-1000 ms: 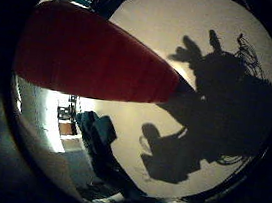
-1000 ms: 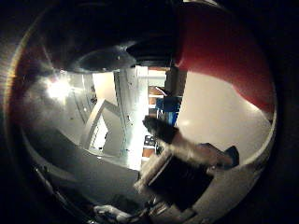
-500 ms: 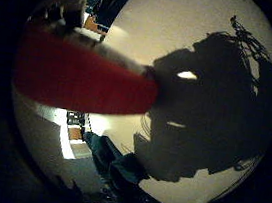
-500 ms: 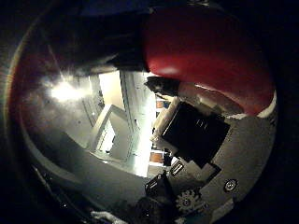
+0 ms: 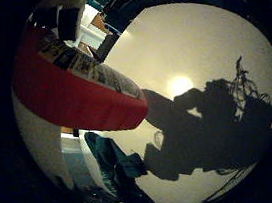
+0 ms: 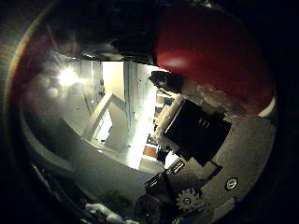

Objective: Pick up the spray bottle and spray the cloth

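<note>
The red spray bottle lies close across the palm in the right little finger side palm view, with a printed label along it and a white part at one end. The right thumb side palm view shows its rounded red body against my hand, whose black and grey fingers curl up to it. The bottle is off the white table. A dark blue cloth lies on the table beside the hand's shadow.
The hand and arm cast a large shadow on the white table. Beyond the table edge the right thumb side palm view shows the room with a bright lamp and pale furniture.
Both views have shifted as the hand turned with the bottle. The bottle's label now faces the little finger side camera. The shadow on the table has shrunk and shifted.
</note>
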Motion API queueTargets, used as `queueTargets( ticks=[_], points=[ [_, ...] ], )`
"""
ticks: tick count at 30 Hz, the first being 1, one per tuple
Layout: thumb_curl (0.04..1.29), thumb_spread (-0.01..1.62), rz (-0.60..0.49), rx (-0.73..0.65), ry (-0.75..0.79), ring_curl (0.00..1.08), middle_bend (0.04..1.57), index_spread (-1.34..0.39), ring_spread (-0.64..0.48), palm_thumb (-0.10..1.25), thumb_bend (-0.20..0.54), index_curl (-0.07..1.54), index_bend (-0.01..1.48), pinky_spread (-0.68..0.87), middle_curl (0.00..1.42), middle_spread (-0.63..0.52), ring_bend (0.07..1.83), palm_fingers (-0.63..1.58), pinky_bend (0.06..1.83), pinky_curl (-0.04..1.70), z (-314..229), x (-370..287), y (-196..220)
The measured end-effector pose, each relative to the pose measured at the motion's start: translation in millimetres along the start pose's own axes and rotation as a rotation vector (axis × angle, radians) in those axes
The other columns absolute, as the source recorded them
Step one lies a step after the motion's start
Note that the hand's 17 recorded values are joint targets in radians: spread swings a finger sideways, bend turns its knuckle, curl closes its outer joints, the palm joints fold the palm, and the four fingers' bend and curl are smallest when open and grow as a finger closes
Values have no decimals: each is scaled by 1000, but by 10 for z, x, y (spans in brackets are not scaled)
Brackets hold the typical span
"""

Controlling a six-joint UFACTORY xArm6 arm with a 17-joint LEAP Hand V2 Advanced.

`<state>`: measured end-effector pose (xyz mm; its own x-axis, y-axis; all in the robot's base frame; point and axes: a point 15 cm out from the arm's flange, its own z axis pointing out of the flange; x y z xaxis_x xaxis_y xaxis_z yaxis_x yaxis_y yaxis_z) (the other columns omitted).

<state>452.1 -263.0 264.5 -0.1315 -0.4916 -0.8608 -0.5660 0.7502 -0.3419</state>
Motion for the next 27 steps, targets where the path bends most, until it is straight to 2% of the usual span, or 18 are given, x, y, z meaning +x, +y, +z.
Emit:
queueTargets(
  ticks=[11, 27],
  points=[
    [528, 1057, -214, -242, 150, 817, 1389, -192, -228, 1086, -13, 848, 1212, -174, 820, -134, 1356, 1106, 1125, 1139, -455, -366, 457],
    [555, 1059, -644, -696, 637, 829, 1396, -187, -228, 1076, -13, 824, 1236, -193, 810, -134, 1354, 1113, 1082, 1222, -833, -612, 1084]
  ],
)
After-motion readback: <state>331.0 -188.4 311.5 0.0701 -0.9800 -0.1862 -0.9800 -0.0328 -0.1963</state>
